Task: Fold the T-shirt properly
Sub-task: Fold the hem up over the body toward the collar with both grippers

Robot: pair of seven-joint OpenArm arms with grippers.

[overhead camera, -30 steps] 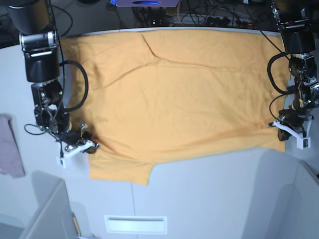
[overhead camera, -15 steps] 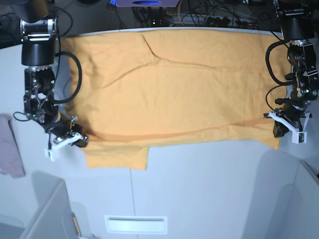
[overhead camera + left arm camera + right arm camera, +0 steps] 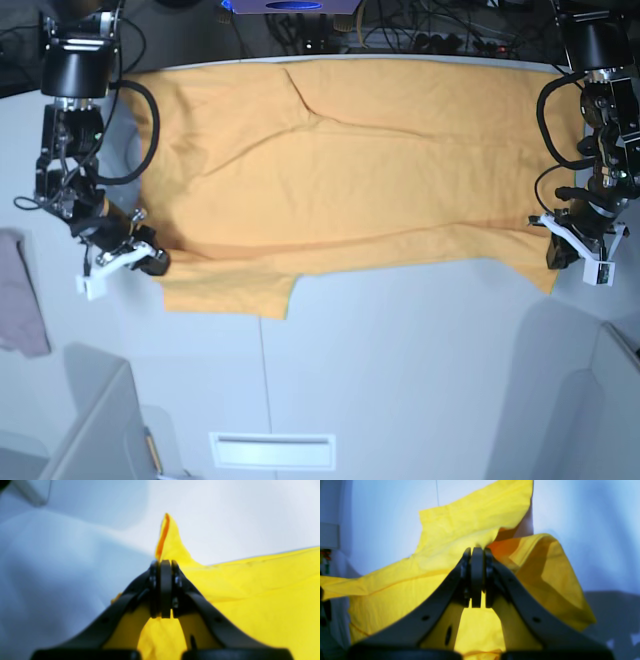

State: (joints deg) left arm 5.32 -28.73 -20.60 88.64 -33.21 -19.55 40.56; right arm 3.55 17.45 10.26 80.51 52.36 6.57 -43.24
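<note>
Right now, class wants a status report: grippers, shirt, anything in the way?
Left gripper shut on T-shirt edge. Right gripper shut on the opposite edge. Shirt spread across table. Small pinkish cloth lies clear.

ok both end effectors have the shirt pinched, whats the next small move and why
Probably carry both pinched corners together toward the far edge. The left end effector and right end effector are each shut on the lifted near hem of the T-shirt, the rest of which lies on the table; moving level should lay an even fold rather than skew it.
</note>
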